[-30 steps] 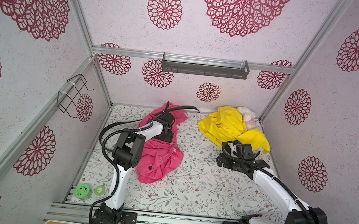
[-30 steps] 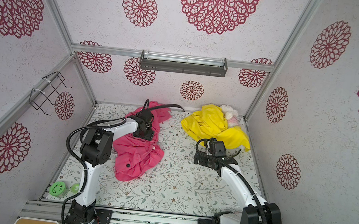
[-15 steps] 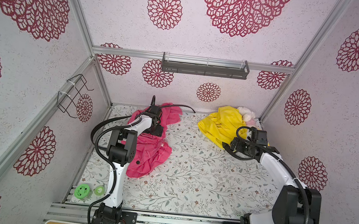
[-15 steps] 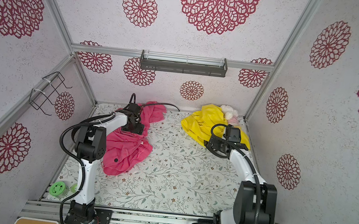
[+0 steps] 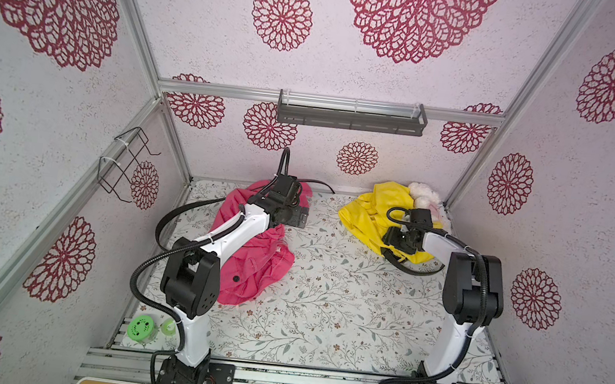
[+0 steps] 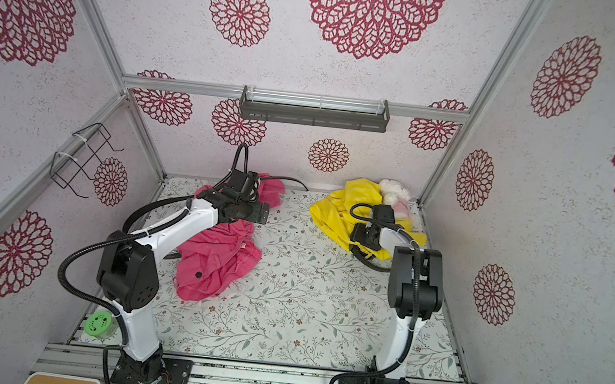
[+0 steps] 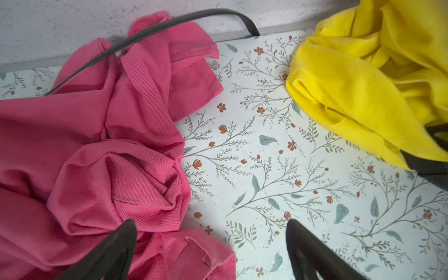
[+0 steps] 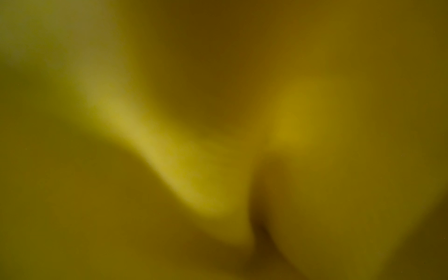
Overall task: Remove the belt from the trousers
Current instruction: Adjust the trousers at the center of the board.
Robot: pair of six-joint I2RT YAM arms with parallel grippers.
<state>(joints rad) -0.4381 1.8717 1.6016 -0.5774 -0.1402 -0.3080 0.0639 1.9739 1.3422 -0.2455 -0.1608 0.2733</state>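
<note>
Left arm – rises from its base at the worktop's [image 5: 324,311] near edge, elbow bent over the near-left part, forearm reaching to the far edge above the pink trousers [image 5: 251,265]. Left gripper [image 5: 300,216] points down at a slant. In the left wrist view both fingers [image 7: 114,249] stand wide apart with nothing between them: released, one over pink cloth, one over bare worktop.

Right arm – upper link upright near the right edge, forearm reaching left to the yellow garment. Right gripper [image 5: 394,239] is pushed into the yellow garment [image 5: 366,214]. Its wrist view is all yellow blur, so I cannot tell whether it is clenched.

Belt [image 7: 251,27]: black, lying over the far part of the pink trousers, its end curving to the foot of the back wall. Whether it is threaded, cannot tell.

Count: two arms, two garment heaps, one white plush toy [image 5: 422,195] in the far-right corner, two green items [image 5: 141,327] at the near-left corner. One dark loop [image 5: 407,269] touches the yellow heap's near edge; belt or cable, cannot tell.
</note>
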